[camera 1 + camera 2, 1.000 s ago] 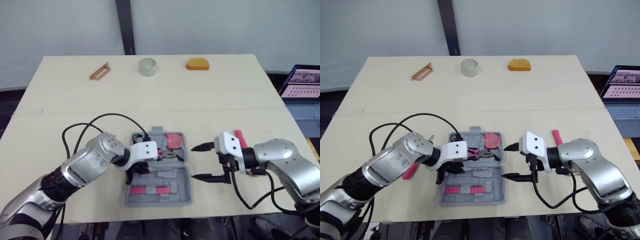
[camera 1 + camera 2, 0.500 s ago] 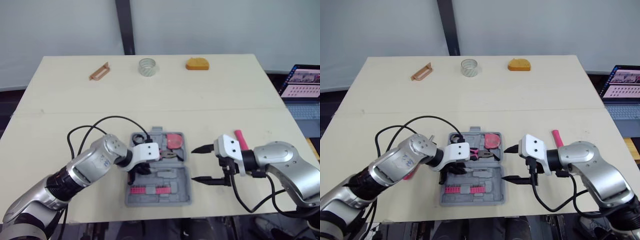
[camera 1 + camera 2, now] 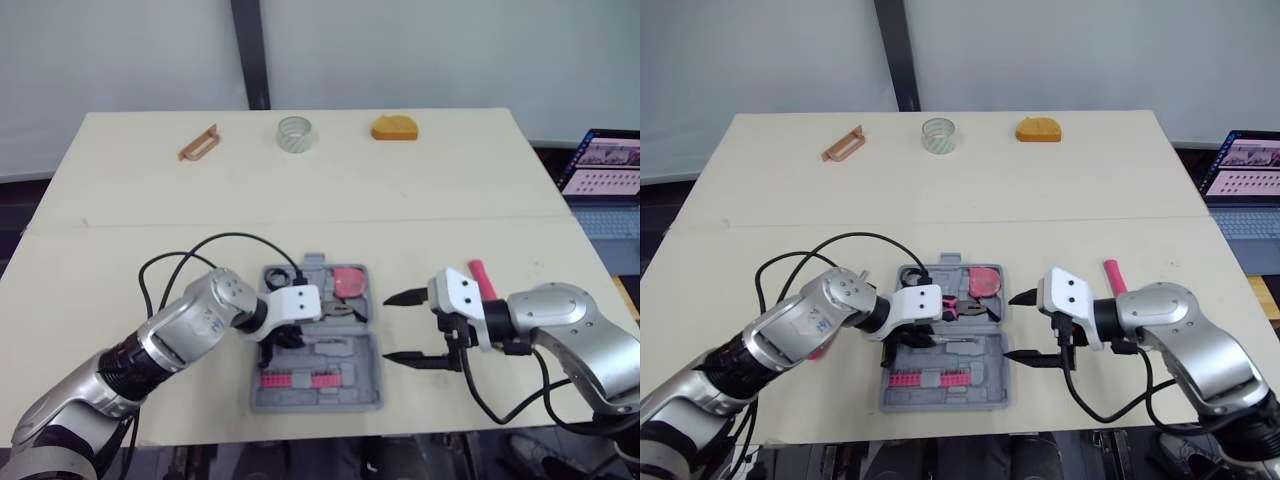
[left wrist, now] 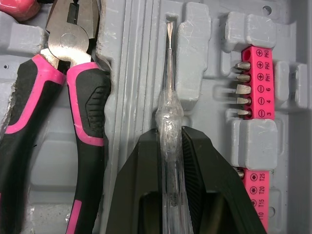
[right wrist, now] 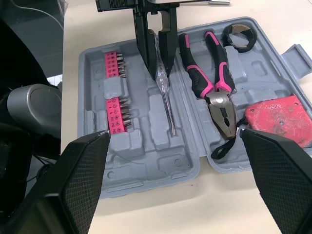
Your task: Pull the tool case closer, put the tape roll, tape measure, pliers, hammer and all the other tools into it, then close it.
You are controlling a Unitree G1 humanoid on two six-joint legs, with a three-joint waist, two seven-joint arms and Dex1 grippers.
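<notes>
Head view: tool case [image 3: 352,396] open at near table [image 3: 300,200] edge; left gripper [image 3: 280,338] over it; right gripper [image 3: 388,326] spread beside, likely to steady it.
Left wrist: fingers [image 4: 204,175] clamp clear screwdriver [image 4: 168,122] aligned with slot, beside pliers [image 4: 73,97].
Right wrist: own jaws wide, empty.

Bright even light; soft shadows; glints on clear-handled screwdriver [image 4: 168,127]

Tool case [image 3: 945,375]: grey throughout; worktop [image 3: 1040,200]: pale cream. Pliers [image 4: 63,122]: black-and-pink handles, steel-grey head; screwdriver [image 4: 168,126]: clear handle, silver shaft; bit strip [image 5: 113,102]: pink, carrying silver bits; tape measure [image 5: 278,114]: red. Tape roll [image 3: 939,135]: pale and translucent; the 2 fingers [image 5: 78,180] of the right gripper [image 3: 1010,325]: black, with a fine cross-hatch pattern on their faces.
</notes>
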